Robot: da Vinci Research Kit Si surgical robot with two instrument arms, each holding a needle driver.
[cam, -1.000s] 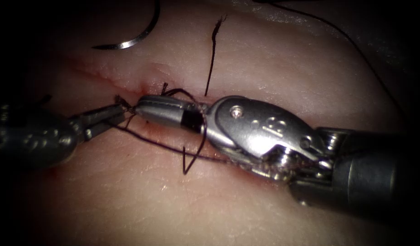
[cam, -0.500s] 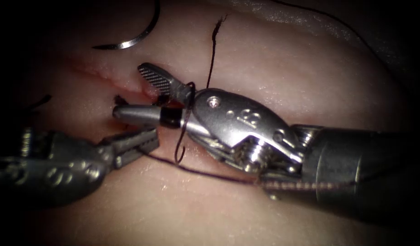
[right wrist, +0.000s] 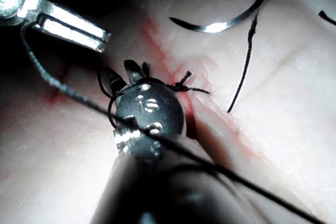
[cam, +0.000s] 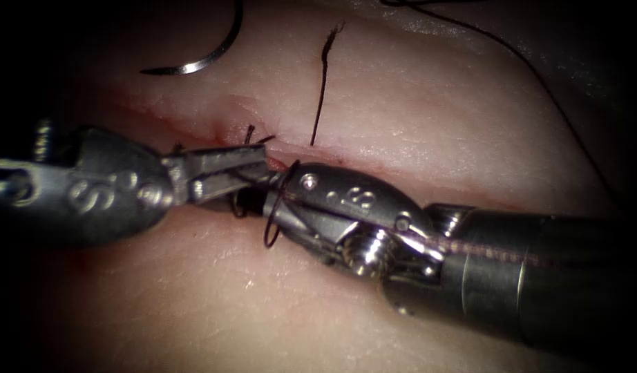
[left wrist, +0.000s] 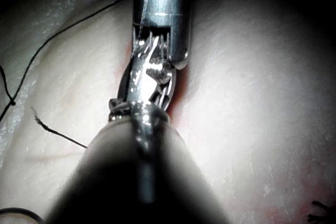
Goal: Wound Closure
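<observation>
a knot (cam: 253,135) already sits on the cut (cam: 159,117) and the needle (cam: 201,62) lies free on the tissue (cam: 415,117) above it, while the left tool (cam: 256,164) and right tool (cam: 273,200) meet at the thread (cam: 271,214), grips hidden, so tying looks unfinished.

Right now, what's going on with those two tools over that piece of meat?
Two needle drivers are closing a cut in the tissue. The left tool and right tool meet tip to tip at the cut, where a knot with short thread ends sits. A loop of thread hangs around the right tool's tip; what either tool holds is hidden. The curved needle lies free on the tissue beyond the cut, not in it. A cut end of thread lies nearby.
</observation>
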